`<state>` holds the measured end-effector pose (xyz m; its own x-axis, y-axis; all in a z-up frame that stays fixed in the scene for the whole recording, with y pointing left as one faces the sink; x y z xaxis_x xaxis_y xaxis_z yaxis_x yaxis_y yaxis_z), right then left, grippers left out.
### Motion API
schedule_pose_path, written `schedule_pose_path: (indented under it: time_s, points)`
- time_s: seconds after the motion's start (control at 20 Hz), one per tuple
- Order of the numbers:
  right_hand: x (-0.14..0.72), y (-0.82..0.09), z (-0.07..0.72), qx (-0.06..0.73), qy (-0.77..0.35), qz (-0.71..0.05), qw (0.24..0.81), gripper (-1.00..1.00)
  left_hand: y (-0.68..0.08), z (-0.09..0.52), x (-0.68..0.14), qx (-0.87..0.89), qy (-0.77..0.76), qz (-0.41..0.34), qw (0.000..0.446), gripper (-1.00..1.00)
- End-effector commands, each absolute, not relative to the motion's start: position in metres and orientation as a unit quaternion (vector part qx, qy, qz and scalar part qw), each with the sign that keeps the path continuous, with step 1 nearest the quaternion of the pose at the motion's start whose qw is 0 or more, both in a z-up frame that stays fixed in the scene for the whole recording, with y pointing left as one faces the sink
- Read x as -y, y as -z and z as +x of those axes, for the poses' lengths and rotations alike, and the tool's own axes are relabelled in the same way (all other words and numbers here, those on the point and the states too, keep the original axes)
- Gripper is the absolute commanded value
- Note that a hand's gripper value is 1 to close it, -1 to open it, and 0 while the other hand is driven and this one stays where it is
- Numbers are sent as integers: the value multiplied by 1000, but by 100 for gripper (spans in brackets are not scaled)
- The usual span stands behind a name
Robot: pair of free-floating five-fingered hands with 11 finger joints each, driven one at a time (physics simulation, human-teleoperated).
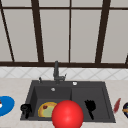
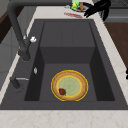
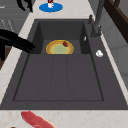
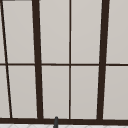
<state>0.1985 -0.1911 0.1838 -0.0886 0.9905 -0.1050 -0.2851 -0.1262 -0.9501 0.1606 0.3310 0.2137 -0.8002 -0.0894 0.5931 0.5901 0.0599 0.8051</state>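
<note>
left hand [image 1: 26, 109] at sink [image 1: 105, 95] front-left corner, seemingly curled, empty | right hand [image 1: 90, 106] over sink's right half, fingers spread, empty | yellow plate [image 1: 46, 110] in sink's left basin

The sink [image 1: 107, 100] is set in the worktop [image 1: 15, 87], with the tap [image 1: 56, 71] behind it under the window [image 1: 70, 32]. A plate [image 2: 69, 85] lies in the sink's left basin. The left hand [image 1: 26, 109] hangs at the sink's front left corner, the right hand [image 1: 90, 106] over the right drainboard. A ball [image 1: 67, 114] sits in front, between the two hands. A dish [image 1: 5, 105] lies on the worktop left of the sink
</note>
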Motion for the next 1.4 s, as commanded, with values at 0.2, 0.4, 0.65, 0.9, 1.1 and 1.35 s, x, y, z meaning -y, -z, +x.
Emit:
schedule_pose_path:
  time_s: [0.2, 0.4, 0.65, 0.9, 1.1, 1.35]
  points:
    - [197, -167, 156, 459, -617, -384, 511, -100, -214, 161, -331, 681, 661, -184, 257, 0]
    - [200, -163, 128, 464, -625, -376, 502, -100, -214, 161, -331, 681, 661, -184, 257, 0]
    - [220, -148, 106, 467, -639, -366, 490, -100, -214, 161, -331, 681, 661, -184, 257, 0]
    - [219, -147, 107, 468, -638, -361, 493, -100, -214, 161, -331, 681, 661, -184, 257, 0]
    - [230, -145, 101, 461, -645, -361, 492, -100, -214, 161, -331, 681, 661, -184, 257, 0]
    - [230, -144, 102, 461, -645, -361, 492, -100, -214, 161, -331, 681, 661, -184, 257, 0]
